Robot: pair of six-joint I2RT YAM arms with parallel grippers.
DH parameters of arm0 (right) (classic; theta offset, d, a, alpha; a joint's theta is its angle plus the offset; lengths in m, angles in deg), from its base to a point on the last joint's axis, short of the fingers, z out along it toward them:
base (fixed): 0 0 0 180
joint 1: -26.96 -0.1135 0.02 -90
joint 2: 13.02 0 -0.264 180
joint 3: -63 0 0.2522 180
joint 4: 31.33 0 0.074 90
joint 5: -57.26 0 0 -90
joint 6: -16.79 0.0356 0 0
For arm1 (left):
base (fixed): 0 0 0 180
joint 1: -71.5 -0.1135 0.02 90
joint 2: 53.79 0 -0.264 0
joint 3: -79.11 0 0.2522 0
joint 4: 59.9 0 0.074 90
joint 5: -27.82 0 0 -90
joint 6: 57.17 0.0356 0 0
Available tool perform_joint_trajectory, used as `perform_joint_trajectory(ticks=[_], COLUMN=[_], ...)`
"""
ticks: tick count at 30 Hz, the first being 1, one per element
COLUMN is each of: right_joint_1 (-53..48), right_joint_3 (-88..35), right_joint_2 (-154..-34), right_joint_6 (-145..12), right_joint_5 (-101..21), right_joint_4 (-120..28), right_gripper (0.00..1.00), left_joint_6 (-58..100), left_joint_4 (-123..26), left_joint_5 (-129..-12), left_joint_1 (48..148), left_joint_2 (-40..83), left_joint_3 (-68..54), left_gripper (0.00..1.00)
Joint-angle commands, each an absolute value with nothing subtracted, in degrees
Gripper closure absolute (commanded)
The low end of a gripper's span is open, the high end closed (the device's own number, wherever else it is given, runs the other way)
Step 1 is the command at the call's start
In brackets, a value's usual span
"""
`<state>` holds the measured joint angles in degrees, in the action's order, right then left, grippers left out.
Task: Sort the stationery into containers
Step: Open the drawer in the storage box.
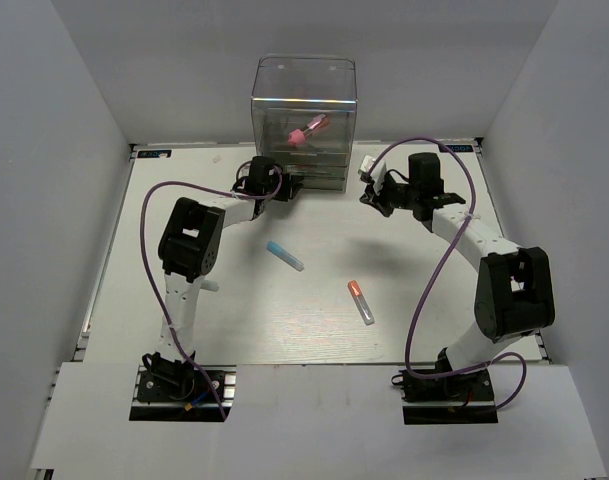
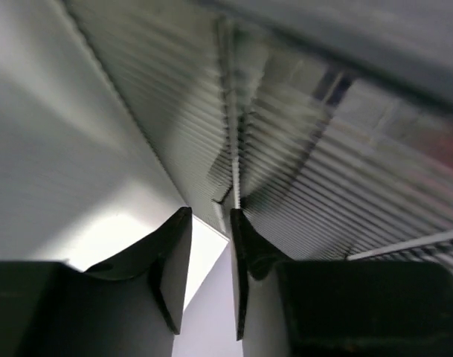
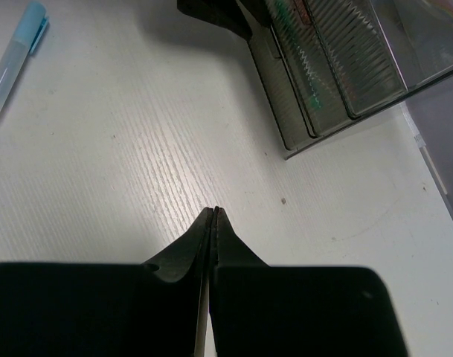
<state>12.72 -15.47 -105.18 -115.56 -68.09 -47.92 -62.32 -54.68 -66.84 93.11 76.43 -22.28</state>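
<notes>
Left gripper (image 2: 210, 216) found close against the ribbed fronts of the drawers (image 2: 338, 178), jaws standing a narrow gap apart, bare white table showing between them and nothing pinched. Saw a thin pale ridge running down a drawer front to just above the finger on the right of that view. Could not tell through the blur whether it was a handle or only an edge. Right gripper (image 3: 213, 212) found pressed fully together and empty, hanging over the table (image 1: 284, 330) just beside the right front corner of the clear box (image 1: 304, 85).

Located the stationery so: the stubby pink tube (image 1: 307, 131) already inside the upper part of the box, lying tilted. Found the blue-capped marker (image 1: 284, 255) and the orange-tipped pen (image 1: 361, 301) on the table between the two arms, apart from each other and well apart from the box.

Judged the step in hand to be taking hold of a drawer and pulling it out. To do it well, needed first to bring the ridge to the middle of the gap, not against one finger, and only then to squeeze. After that, needed to pull straight back along the drawer's own line, low and level, without lifting. Judged the light box likely to slide along with the drawer, so worth bracing its corner with the right gripper.
</notes>
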Motion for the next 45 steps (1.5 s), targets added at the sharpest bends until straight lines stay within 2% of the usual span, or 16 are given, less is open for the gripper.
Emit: perform_joint_trajectory(ticks=[1,9,13,16,17,32,37,38,41,42,43,44,45], right_joint_1=[13.16,13.34,13.34,13.17,13.16,13.25,13.16,13.25,12.73,12.72,12.46,12.55,12.29], right_joint_3=[-15.1,-14.14,-13.61,-13.61,-13.52,-11.15,-10.88,-11.06,-12.11,-12.9,-13.43,-13.69,-13.87], right_joint_2=[-102.93,-102.49,-102.4,-102.32,-102.31,-101.17,-101.17,-101.35,-102.22,-102.75,-103.54,-103.89,-104.42], right_joint_6=[-114.87,-114.79,-114.87,-114.96,-114.96,-115.84,-116.01,-116.19,-117.07,-117.24,-117.25,-116.72,-116.63], right_joint_5=[-69.56,-69.92,-69.92,-70.09,-70.0,-71.67,-71.94,-72.02,-72.2,-72.55,-72.73,-72.81,-72.82], right_joint_4=[-46.32,-46.58,-46.93,-46.85,-47.11,-50.98,-54.03,-54.84,-62.71,-64.75,-66.08,-69.31,-70.04], right_gripper=[1.0,1.0,1.0,1.0,1.0,0.95,0.86,0.79,0.66,0.64,0.62,0.55,0.53], left_joint_6=[-61.04,-59.29,-58.14,-58.14,-57.53,-55.85,-55.06,-55.06,-54.01,-54.01,-54.01,-53.48,-53.48], left_joint_4=[-55.63,-56.16,-61.06,-61.7,-63.09,-69.78,-71.01,-71.01,-71.01,-71.01,-71.8,-72.59,-72.6], left_joint_5=[-64.55,-62.97,-62.97,-62.97,-62.97,-64.55,-65.69,-65.69,-65.69,-65.69,-66.47,-67.0,-67.62], left_joint_1=[93.3,93.3,93.3,93.3,93.3,94.88,96.55,96.55,97.08,97.08,97.08,97.08,97.08], left_joint_2=[76.38,77.43,77.96,77.96,78.48,69.8,66.72,66.71,65.31,65.31,65.31,65.31,65.83], left_joint_3=[-23.68,-23.68,-22.36,-21.75,-21.75,-7.17,-3.12,-1.9,-0.65,-0.13,-0.13,-0.13,-0.13], left_gripper=[0.69,0.71,0.85,0.91,0.99,1.0,1.0,1.0,1.0,0.95,0.78,0.7,0.65])
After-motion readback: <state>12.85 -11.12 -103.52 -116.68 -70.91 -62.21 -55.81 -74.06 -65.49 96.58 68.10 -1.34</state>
